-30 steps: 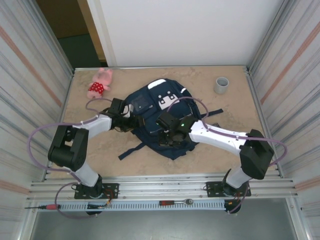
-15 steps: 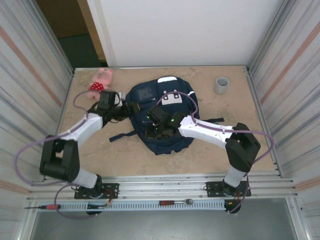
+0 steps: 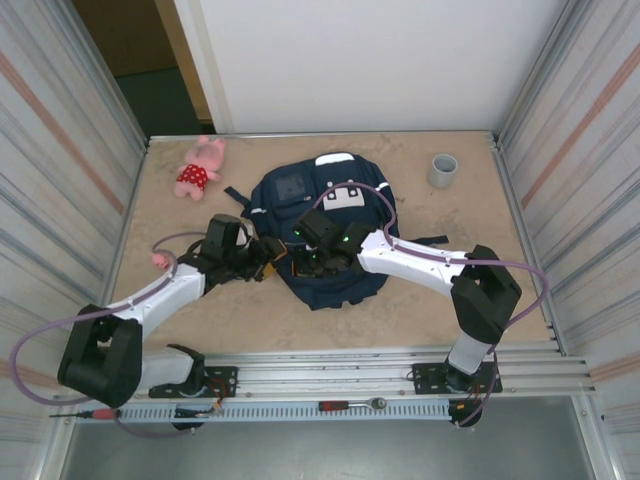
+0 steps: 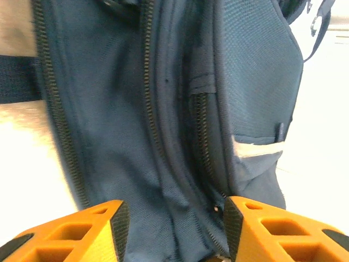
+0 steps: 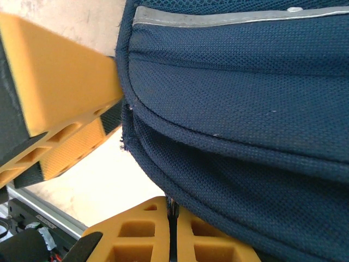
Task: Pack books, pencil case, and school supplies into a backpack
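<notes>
Nearest, the right gripper (image 5: 172, 221) is clenched on what looks like a pinch of the navy blue fabric backpack (image 3: 335, 285) at its near left edge. The left gripper (image 4: 173, 218) is released, and the zipper fold lies between and just beyond its fingertips. If that claw closes on loose cloth rather than the zipper, the fabric could bunch and the pinch slip. Beyond, the backpack lies flat on the beige table (image 3: 440, 300).

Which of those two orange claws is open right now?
The left gripper: its orange fingers stand apart, with the backpack and its zippers showing in the gap. The right gripper has its fingers pressed together at the backpack's edge.
</notes>
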### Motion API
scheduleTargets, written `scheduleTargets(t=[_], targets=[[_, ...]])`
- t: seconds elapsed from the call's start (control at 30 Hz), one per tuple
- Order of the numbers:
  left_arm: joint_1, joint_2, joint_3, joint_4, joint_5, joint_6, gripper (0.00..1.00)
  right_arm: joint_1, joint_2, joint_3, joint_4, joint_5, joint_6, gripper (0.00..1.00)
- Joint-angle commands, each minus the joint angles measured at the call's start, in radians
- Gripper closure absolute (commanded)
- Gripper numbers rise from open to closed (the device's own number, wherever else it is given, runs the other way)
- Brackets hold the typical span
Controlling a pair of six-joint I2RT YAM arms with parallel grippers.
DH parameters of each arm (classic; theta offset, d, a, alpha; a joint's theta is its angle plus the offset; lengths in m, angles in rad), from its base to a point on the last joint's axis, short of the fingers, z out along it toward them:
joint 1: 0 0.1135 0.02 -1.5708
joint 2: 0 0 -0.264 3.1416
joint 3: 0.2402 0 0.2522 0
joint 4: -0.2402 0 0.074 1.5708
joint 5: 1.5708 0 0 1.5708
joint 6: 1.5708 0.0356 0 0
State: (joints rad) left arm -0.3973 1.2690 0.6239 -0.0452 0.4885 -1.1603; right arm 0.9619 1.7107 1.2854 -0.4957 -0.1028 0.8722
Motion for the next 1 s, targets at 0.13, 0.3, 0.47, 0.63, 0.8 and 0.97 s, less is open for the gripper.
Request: scheduleTargets(t=[0.13,0.3,0.47,0.63,0.8,0.97], targets=[[-0.065,0.107,0.008,0.206,0.016,-0.141,0.53,0.003,0.001,0.024,0.009,-0.006,-0.037,1.0],[-0.056,0.14,0.027,0.183,-0.004,-0.116,0.8,-0.002,-0.032,0.01,-0.024,0.009,-0.05,1.0],[0.022,0.109,0.069,-0.008,-0.064,0.065,1.0,-0.031,-0.07,-0.011,-0.119,0.015,-0.083,1.0],[0.125,0.084,0.095,-0.12,-0.065,0.213,1.0,-0.077,-0.124,-0.043,-0.216,0.037,-0.118,1.0],[0.192,0.085,0.117,-0.169,-0.034,0.301,1.0,-0.14,-0.174,-0.08,-0.236,0.04,-0.145,1.0],[0.196,0.072,0.163,-0.229,-0.038,0.352,1.0,-0.176,-0.175,-0.084,-0.257,0.061,-0.177,1.0]])
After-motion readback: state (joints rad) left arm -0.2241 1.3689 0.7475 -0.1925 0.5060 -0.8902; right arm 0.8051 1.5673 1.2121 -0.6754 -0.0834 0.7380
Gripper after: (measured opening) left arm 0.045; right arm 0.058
